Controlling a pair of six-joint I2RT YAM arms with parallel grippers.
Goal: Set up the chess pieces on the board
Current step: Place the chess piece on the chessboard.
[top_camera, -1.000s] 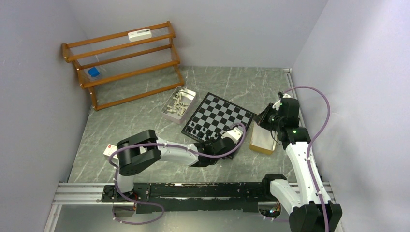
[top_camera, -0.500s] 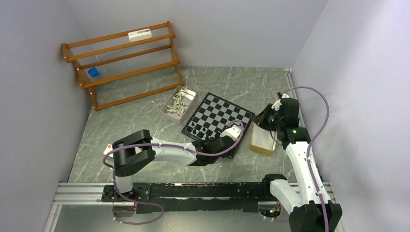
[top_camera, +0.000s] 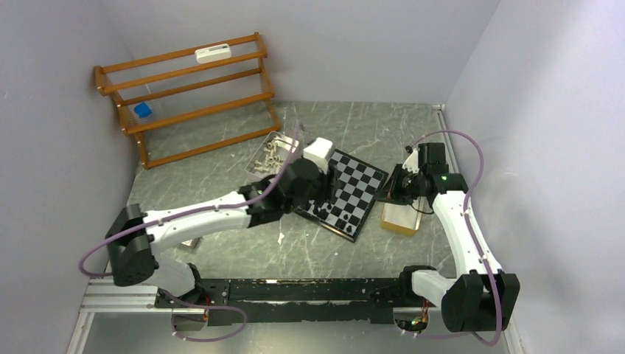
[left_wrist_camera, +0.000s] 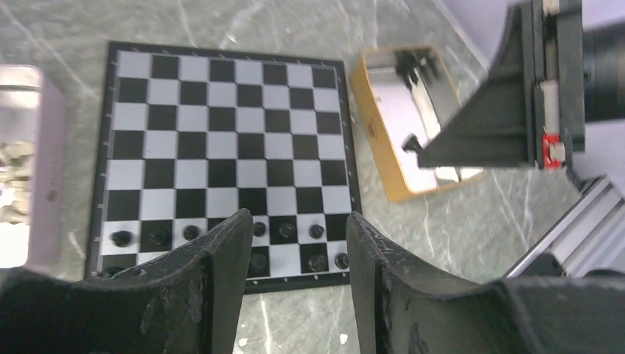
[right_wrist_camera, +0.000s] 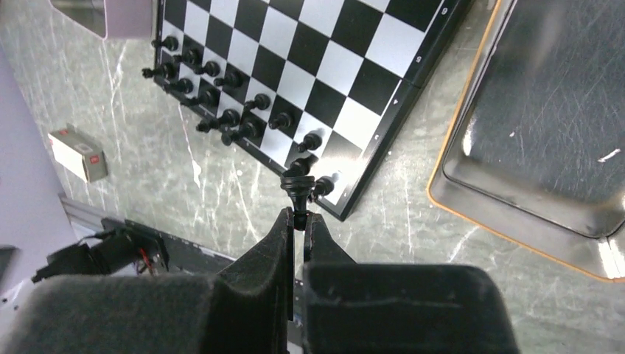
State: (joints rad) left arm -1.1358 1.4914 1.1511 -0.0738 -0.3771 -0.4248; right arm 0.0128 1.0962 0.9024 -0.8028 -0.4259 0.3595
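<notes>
Leaning by the back left wall, a rack (top_camera: 188, 96) stands with its right end close to a tray of white pieces. A small box (right_wrist_camera: 79, 155) lies on the table near the left arm (top_camera: 199, 214). That arm reaches out over the tray (left_wrist_camera: 48, 177) of white pieces (left_wrist_camera: 15, 155), which look blurred in the wrist view. The tray sits just beside the board (left_wrist_camera: 221, 133).

The left gripper (left_wrist_camera: 298, 221) hangs above the board's near side. Its fingers (left_wrist_camera: 221, 280) are spread apart with nothing between them.

Black pieces (right_wrist_camera: 221, 96) stand in two rows along the board's edge nearest the arm bases. The left fingers hide part of those rows in the wrist view, so I cannot count them.

At the board's right near corner, the right gripper (right_wrist_camera: 297, 221) is clamped tight on the head of one black piece (right_wrist_camera: 297, 184), its base pointing away from the fingers. This piece hangs by the last pieces of the outer row. It does not touch the board.

Further right, a gold tin (right_wrist_camera: 531, 125) lies just beside the board's right edge, and the right gripper is close by it in the top view.
</notes>
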